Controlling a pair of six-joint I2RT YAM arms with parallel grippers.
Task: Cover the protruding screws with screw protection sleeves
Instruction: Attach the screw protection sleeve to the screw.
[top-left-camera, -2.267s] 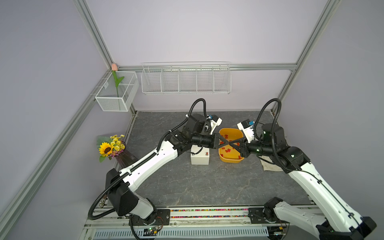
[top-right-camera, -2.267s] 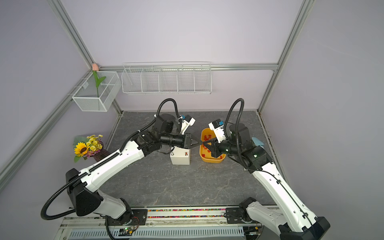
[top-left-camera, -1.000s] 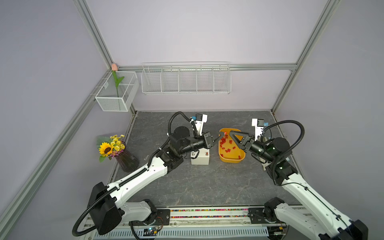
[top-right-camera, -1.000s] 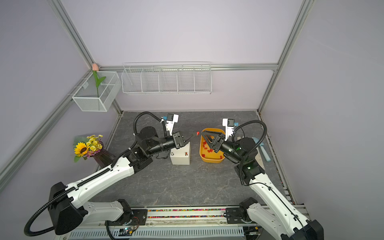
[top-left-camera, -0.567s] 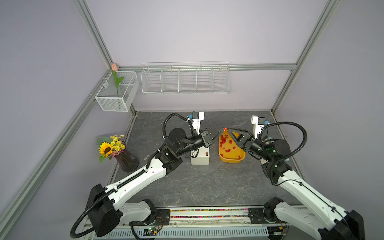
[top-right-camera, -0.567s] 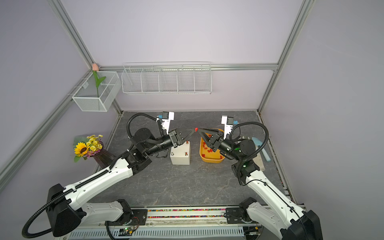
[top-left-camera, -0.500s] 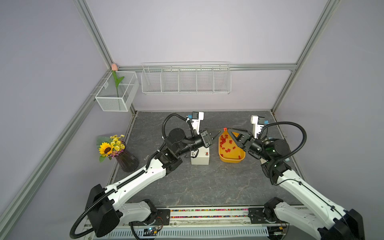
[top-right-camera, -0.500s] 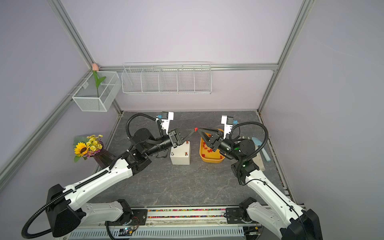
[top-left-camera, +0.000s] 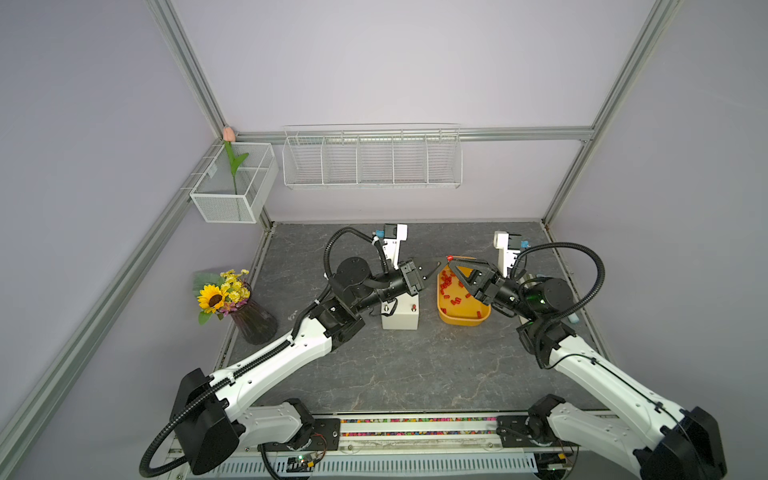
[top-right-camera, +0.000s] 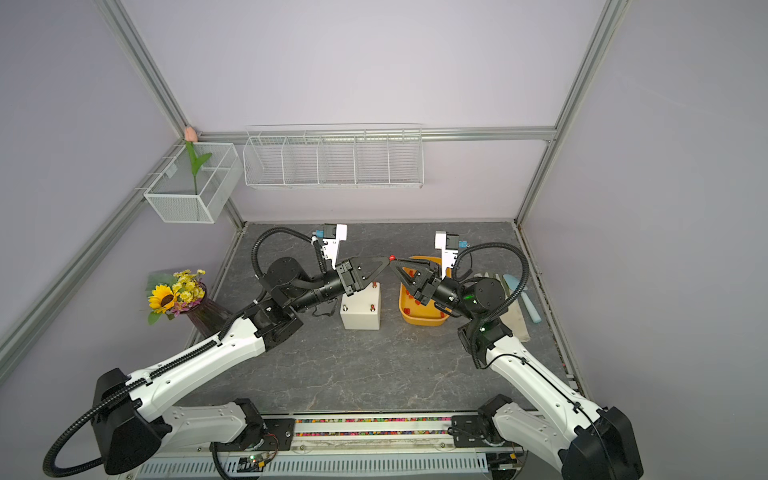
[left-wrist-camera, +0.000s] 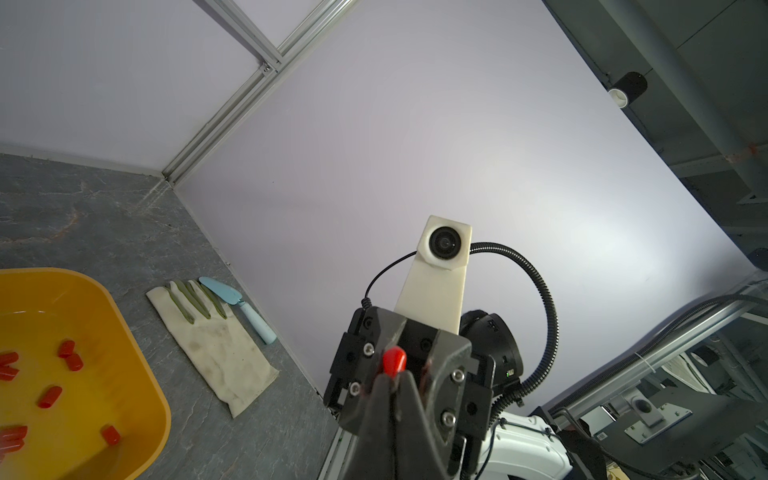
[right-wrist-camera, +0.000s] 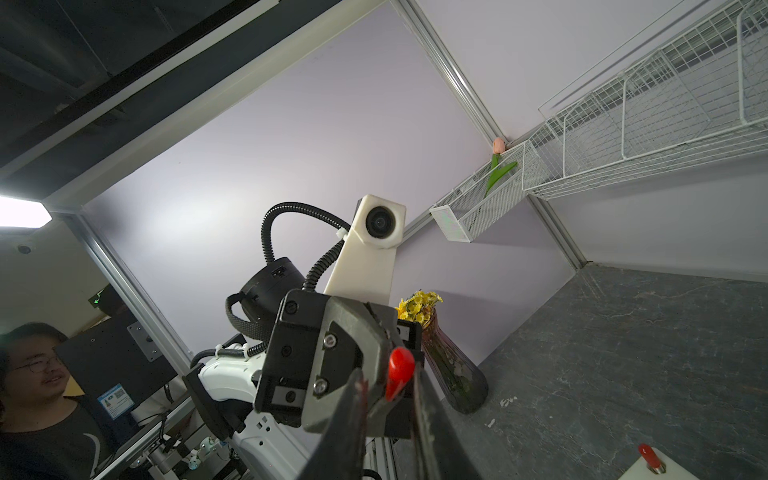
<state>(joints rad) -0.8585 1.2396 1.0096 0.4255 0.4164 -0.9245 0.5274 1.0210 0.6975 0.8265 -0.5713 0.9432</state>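
Observation:
My left gripper (top-right-camera: 385, 259) is shut on one red screw protection sleeve (top-right-camera: 391, 257), held in the air between the white box (top-right-camera: 360, 316) and the yellow tray (top-right-camera: 419, 321). My right gripper (right-wrist-camera: 390, 388) faces it tip to tip, jaws apart on either side of that sleeve (right-wrist-camera: 399, 372). In the left wrist view the sleeve (left-wrist-camera: 394, 360) sticks out past the shut fingertips. On the box, one protruding screw (top-left-camera: 387, 308) is bare and another wears a red sleeve (top-left-camera: 414, 307). Several loose sleeves (top-left-camera: 446, 283) lie in the tray.
A vase of flowers (top-left-camera: 253, 322) stands at the left of the table. A white glove (top-right-camera: 515, 318) and a blue trowel (top-right-camera: 527, 301) lie right of the tray. Wire baskets (top-left-camera: 372, 160) hang on the back wall.
Both grippers have risen and come together tip to tip above the gap between box and tray. The right jaws have opened around the sleeve that the left gripper holds.

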